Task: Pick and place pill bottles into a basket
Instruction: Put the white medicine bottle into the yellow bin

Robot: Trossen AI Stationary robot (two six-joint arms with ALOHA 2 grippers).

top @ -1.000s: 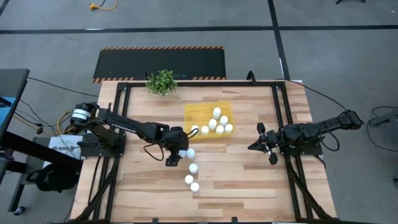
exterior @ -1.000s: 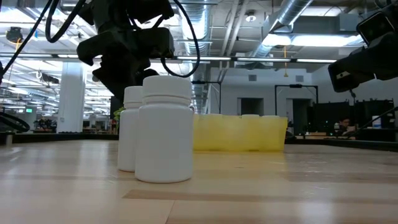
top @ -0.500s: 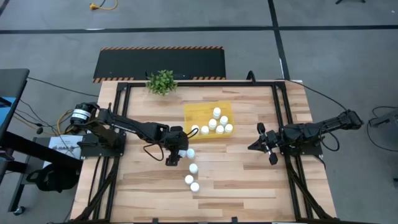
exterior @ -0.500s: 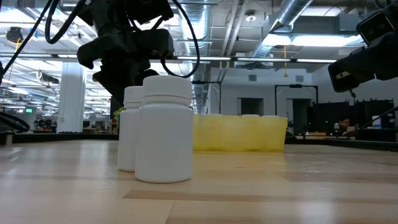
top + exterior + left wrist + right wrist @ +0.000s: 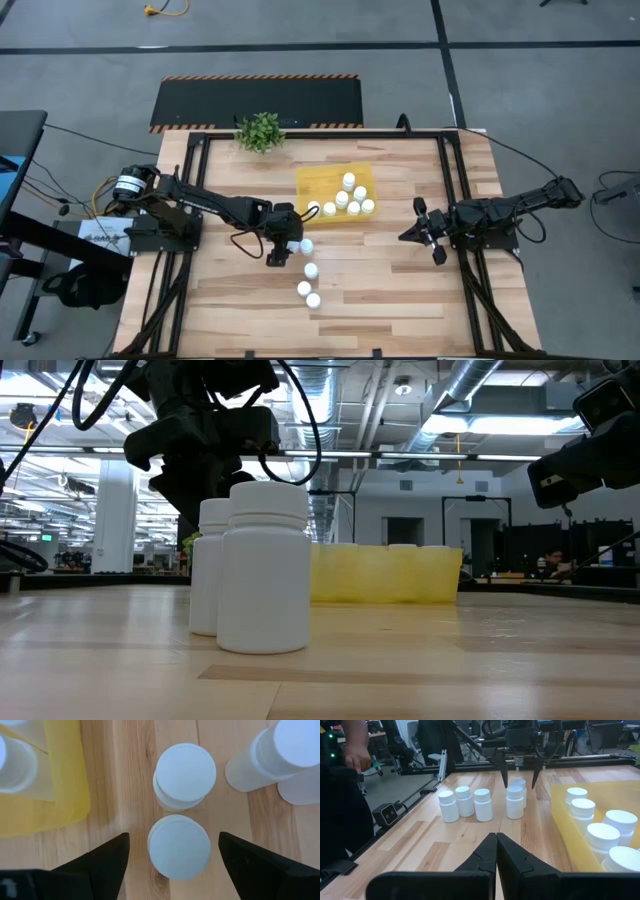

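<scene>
My left gripper (image 5: 174, 836) is open and points down over the table's middle (image 5: 288, 246). Its two fingers stand on either side of a white pill bottle (image 5: 179, 846) without touching it. A second bottle (image 5: 185, 775) stands right beside that one, and three more (image 5: 309, 286) stand upright toward the near edge. The yellow basket (image 5: 318, 182) lies just beyond and holds several upright bottles (image 5: 350, 198). My right gripper (image 5: 496, 845) is shut and empty, low at the table's right side (image 5: 425, 233).
A small green potted plant (image 5: 260, 131) stands at the far edge, left of the basket. Black frame rails (image 5: 455, 190) run along the table's sides. In the right wrist view a person (image 5: 345, 765) stands beyond the table's left side.
</scene>
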